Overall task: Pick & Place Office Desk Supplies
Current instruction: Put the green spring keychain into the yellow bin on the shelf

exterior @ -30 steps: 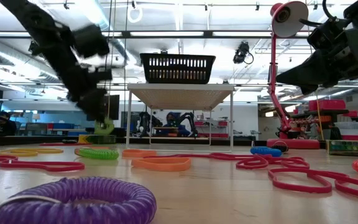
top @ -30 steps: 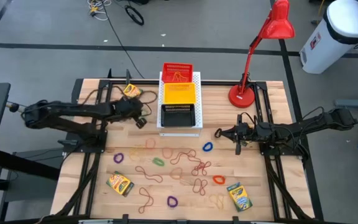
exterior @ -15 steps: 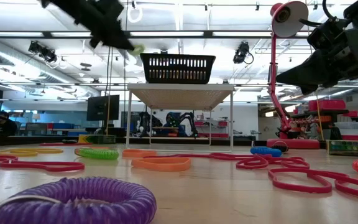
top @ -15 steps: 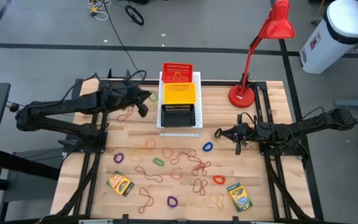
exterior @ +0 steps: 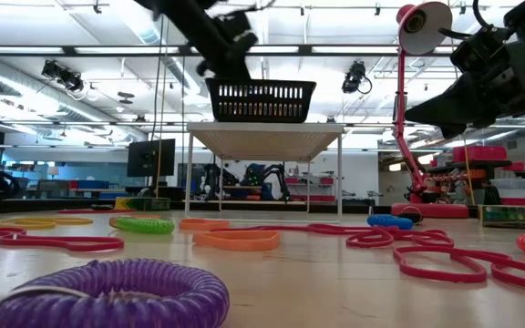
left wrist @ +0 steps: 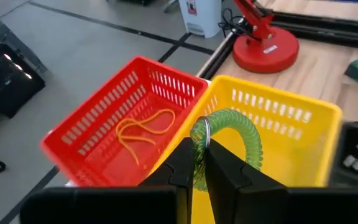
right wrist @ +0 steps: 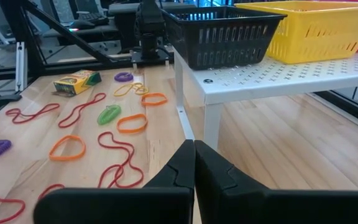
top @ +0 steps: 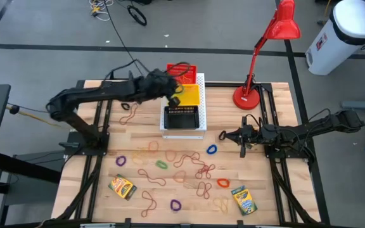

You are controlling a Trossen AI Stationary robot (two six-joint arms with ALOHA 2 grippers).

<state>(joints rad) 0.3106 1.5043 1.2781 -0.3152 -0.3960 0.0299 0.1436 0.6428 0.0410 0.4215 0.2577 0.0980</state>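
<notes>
A green coiled elastic loop (left wrist: 236, 127) hangs over the yellow basket (left wrist: 291, 134), with my left gripper (left wrist: 196, 150) shut on it. In the high view this gripper (top: 173, 90) is above the baskets at the table's far middle. Next to the yellow basket, the red basket (left wrist: 104, 130) holds an orange rubber band (left wrist: 143, 132). My right gripper (top: 224, 134) waits shut at the table's right, low over the wood (right wrist: 193, 149). Rubber bands (top: 192, 171), coloured loops (top: 211, 150) and two crayon boxes (top: 123, 187) (top: 244, 199) lie flat on the table's near half. My left gripper pinches the green loop between its two fingers at one spot of the coil (left wrist: 199, 142), beside a small metal ring. The fingers slant down, coming from the table's left. The loop arches out beyond the fingertips, clear of the yellow basket below it.
Red, yellow and black baskets (top: 181, 117) stand in a row on a raised white perforated board (top: 201, 79) at the far middle. A red desk lamp (top: 249, 95) stands at the far right. A loose rubber band (top: 127, 116) lies at the far left.
My left gripper has risen from low over the table's far left and swung toward the baskets, tipping up toward level. It has stayed shut on the green loop, which has been carried up to above the yellow basket.
</notes>
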